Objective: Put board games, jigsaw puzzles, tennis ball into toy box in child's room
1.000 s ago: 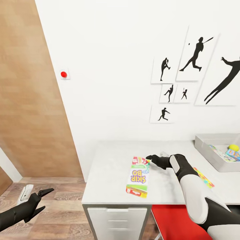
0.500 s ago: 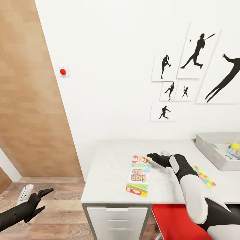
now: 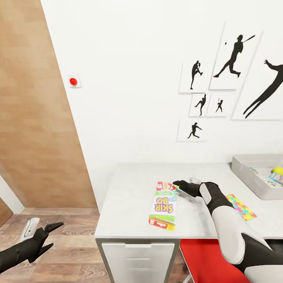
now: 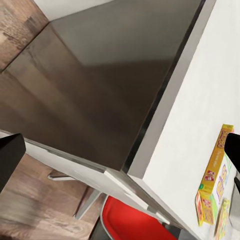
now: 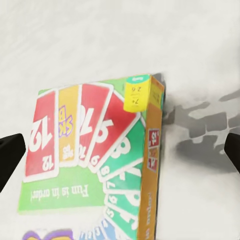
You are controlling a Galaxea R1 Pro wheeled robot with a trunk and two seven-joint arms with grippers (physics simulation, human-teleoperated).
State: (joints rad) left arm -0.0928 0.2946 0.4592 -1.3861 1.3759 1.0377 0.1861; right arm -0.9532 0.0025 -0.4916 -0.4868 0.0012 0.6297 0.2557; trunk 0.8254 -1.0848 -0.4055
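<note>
On the table (image 3: 129,196) you have one board game (image 3: 162,205) still out: a flat green and yellow box with fanned number cards printed on its lid, lying flat near the front edge. Your right gripper (image 3: 176,183) hovers just beside the far corner of that box; in the right wrist view the box (image 5: 95,160) sits between the two dark fingertips (image 5: 10,157), which stand wide apart and hold nothing. One jigsaw puzzle (image 3: 240,206) lies flat on the table, on the other side of your right arm from the box and apart from it.

The toy box (image 3: 251,177) rests toward the table's far corner by the wall. Inside it you can count one tennis ball (image 3: 278,170) and some flat printed items beside the ball; how many there are cannot be told.

Your left gripper (image 3: 50,236) hangs low over the wood floor (image 3: 74,259), well off the table's end, fingers spread and empty. In the left wrist view the game box (image 4: 216,175) shows on the pale tabletop. A red chair (image 3: 208,261) is tucked under the table's front edge. Six silhouette pictures (image 3: 232,63) hang on the wall above the table.
</note>
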